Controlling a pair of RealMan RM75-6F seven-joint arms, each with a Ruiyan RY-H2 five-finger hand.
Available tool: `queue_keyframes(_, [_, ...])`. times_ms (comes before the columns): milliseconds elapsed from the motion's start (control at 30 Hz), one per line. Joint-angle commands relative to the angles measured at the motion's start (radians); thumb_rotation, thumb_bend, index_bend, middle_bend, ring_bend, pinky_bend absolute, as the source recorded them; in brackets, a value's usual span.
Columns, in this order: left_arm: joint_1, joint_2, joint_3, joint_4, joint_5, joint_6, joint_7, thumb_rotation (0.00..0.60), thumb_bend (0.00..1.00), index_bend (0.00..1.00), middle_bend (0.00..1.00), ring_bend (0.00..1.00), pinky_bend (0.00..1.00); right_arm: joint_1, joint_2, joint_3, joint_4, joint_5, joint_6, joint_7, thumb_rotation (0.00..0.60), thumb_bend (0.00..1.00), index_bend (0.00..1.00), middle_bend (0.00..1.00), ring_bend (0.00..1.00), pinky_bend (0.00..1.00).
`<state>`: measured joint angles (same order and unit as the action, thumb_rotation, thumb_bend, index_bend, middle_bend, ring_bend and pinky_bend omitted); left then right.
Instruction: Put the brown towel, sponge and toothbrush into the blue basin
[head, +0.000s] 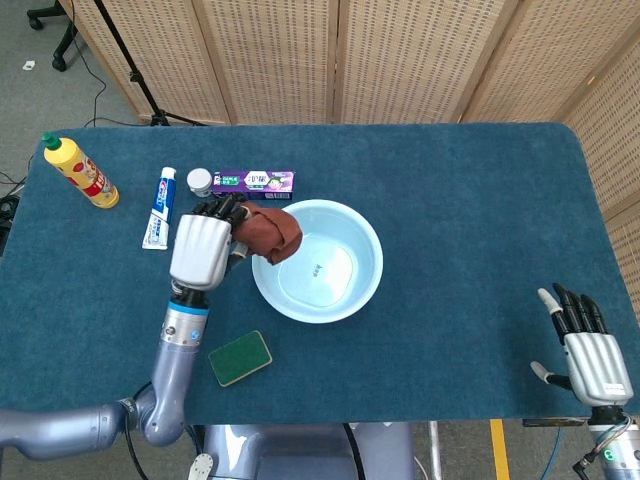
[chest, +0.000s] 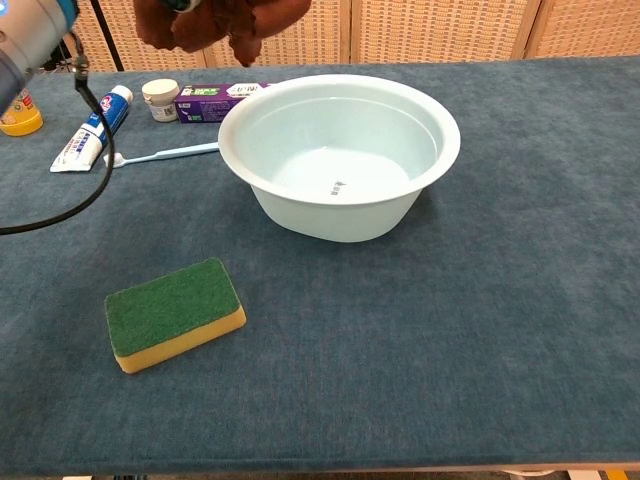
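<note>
My left hand (head: 203, 248) holds the brown towel (head: 274, 231) in the air at the left rim of the blue basin (head: 340, 218). In the chest view the brown towel (chest: 220, 22) hangs at the top edge, above and left of the basin (chest: 440, 140); the hand itself is cut off there. The green and yellow sponge (head: 240, 358) (chest: 174, 313) lies on the table in front of the basin's left side. The light blue toothbrush (chest: 165, 153) lies left of the basin; in the head view my hand hides it. My right hand (head: 588, 352) rests open at the table's front right corner.
A toothpaste tube (head: 160, 206) (chest: 90, 129), a small white jar (head: 200, 181) (chest: 160, 98) and a purple box (head: 254, 181) (chest: 210, 99) lie behind the toothbrush. A yellow bottle (head: 82, 171) stands at the far left. A black cable (chest: 70, 200) loops over the left of the table.
</note>
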<state>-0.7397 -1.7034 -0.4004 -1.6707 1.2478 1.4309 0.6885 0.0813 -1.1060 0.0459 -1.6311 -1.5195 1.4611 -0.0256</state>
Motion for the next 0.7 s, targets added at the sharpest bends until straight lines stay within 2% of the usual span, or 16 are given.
queue_keyframes(33, [-0.044, -0.056, -0.008, 0.057, -0.009, -0.016, 0.033, 0.6, 0.46, 0.77, 0.4, 0.46, 0.52, -0.002, 0.005, 0.003, 0.003, 0.003, 0.004, 0.016, 0.6, 0.1, 0.01, 0.0, 0.0, 0.0])
queue_keyframes(200, [-0.082, -0.116, -0.012, 0.121, -0.029, -0.033, 0.059, 0.6, 0.45, 0.77, 0.4, 0.46, 0.52, -0.002, 0.009, 0.002, 0.006, 0.001, 0.003, 0.032, 0.6, 0.1, 0.01, 0.0, 0.0, 0.0])
queue_keyframes(433, [-0.11, -0.179, 0.005, 0.171, -0.013, -0.039, 0.03, 0.6, 0.43, 0.76, 0.39, 0.45, 0.52, -0.003, 0.013, 0.005, 0.009, 0.001, 0.008, 0.049, 0.6, 0.1, 0.01, 0.0, 0.0, 0.0])
queue_keyframes(500, [-0.117, -0.194, 0.015, 0.185, -0.007, -0.046, 0.025, 0.6, 0.41, 0.7, 0.36, 0.4, 0.52, -0.004, 0.014, 0.007, 0.011, 0.002, 0.012, 0.059, 0.6, 0.1, 0.01, 0.0, 0.0, 0.0])
queue_keyframes(533, [-0.119, -0.199, 0.019, 0.189, -0.008, -0.05, 0.022, 0.6, 0.4, 0.62, 0.32, 0.34, 0.49, -0.005, 0.015, 0.008, 0.012, 0.002, 0.013, 0.062, 0.6, 0.1, 0.01, 0.0, 0.0, 0.0])
queue_keyframes(600, [-0.12, -0.205, 0.027, 0.192, -0.019, -0.064, 0.024, 0.6, 0.38, 0.47, 0.2, 0.19, 0.38, -0.006, 0.016, 0.009, 0.015, 0.003, 0.015, 0.068, 0.6, 0.1, 0.01, 0.0, 0.0, 0.0])
queue_keyframes(633, [-0.119, -0.205, 0.031, 0.19, -0.03, -0.075, 0.031, 0.6, 0.37, 0.37, 0.12, 0.1, 0.3, -0.006, 0.016, 0.01, 0.016, 0.003, 0.017, 0.069, 0.6, 0.1, 0.01, 0.0, 0.0, 0.0])
queue_keyframes(700, [-0.117, -0.2, 0.036, 0.18, -0.055, -0.094, 0.043, 0.6, 0.34, 0.23, 0.02, 0.01, 0.17, -0.008, 0.016, 0.011, 0.016, 0.004, 0.021, 0.07, 0.6, 0.1, 0.01, 0.0, 0.0, 0.0])
